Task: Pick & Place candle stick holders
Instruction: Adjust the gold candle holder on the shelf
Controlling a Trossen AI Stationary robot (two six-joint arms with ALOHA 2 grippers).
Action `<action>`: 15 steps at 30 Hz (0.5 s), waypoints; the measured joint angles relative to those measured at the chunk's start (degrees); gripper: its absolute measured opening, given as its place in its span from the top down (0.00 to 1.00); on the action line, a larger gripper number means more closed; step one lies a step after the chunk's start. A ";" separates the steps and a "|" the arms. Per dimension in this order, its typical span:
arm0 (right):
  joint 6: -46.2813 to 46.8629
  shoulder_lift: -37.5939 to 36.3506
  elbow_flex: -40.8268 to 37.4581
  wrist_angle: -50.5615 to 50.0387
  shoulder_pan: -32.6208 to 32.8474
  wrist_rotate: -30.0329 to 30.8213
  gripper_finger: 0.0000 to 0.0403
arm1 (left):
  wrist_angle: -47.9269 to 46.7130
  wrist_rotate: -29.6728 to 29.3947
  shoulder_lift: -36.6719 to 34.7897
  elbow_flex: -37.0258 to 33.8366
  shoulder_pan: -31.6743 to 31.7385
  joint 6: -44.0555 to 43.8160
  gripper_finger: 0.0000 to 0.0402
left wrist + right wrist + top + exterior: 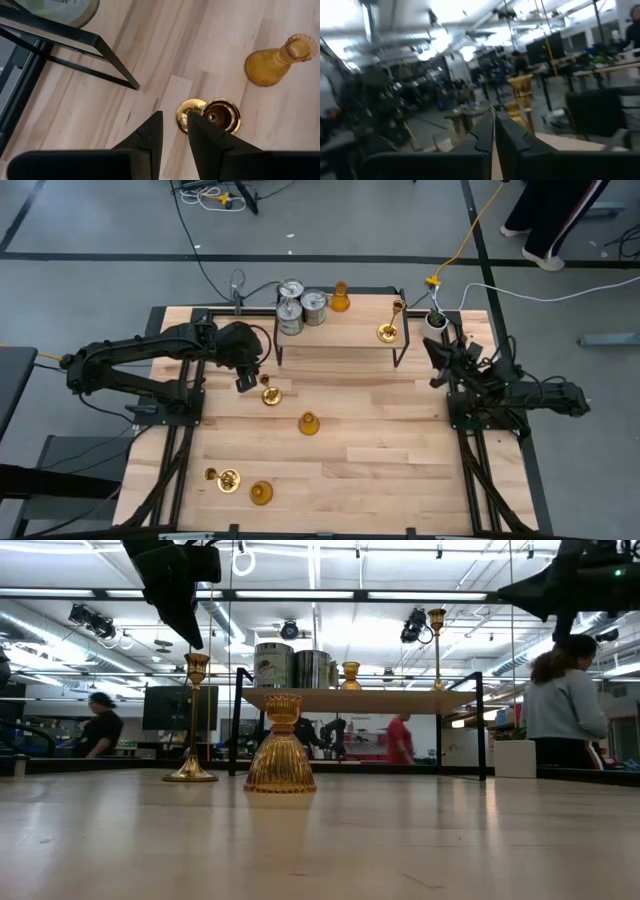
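— Left pincer (pixel 174 131) hangs slightly parted, empty, above the brass holder (pixel 209 116) standing near the shelf (pixel 340 330) by the tabletop's far edge.
— Then centre on the stem, descend straight and close gently. Right pincer (pixel 494 131) waits clenched at the right edge.

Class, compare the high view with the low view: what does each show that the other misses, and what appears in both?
Only the high view shows the two holders near the table's front edge, a brass one and an amber one, plus the white plant pot.

Only the low view shows several people in the room, such as one in grey.

Both show the raised shelf carrying silvery metal cylinders, and the amber bell-shaped holder mid-table.
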 joint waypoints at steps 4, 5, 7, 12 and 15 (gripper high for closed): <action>-0.82 4.62 2.65 -2.76 -0.07 3.52 0.93 | -0.14 -0.02 0.00 0.00 0.00 -0.04 0.76; -0.87 5.66 2.95 -2.72 -0.20 4.33 0.92 | -0.16 -0.02 0.01 0.00 0.00 -0.04 0.76; -0.94 7.62 3.23 -2.67 -0.49 5.01 0.89 | -0.16 -0.02 0.00 0.00 0.01 -0.03 0.76; -0.89 12.27 3.27 -0.78 -1.66 6.42 0.75 | -0.19 -0.02 0.02 0.00 0.00 -0.04 0.76; -0.97 14.72 3.27 1.98 -2.56 7.97 0.64 | -0.19 -0.04 0.02 0.00 0.00 -0.04 0.76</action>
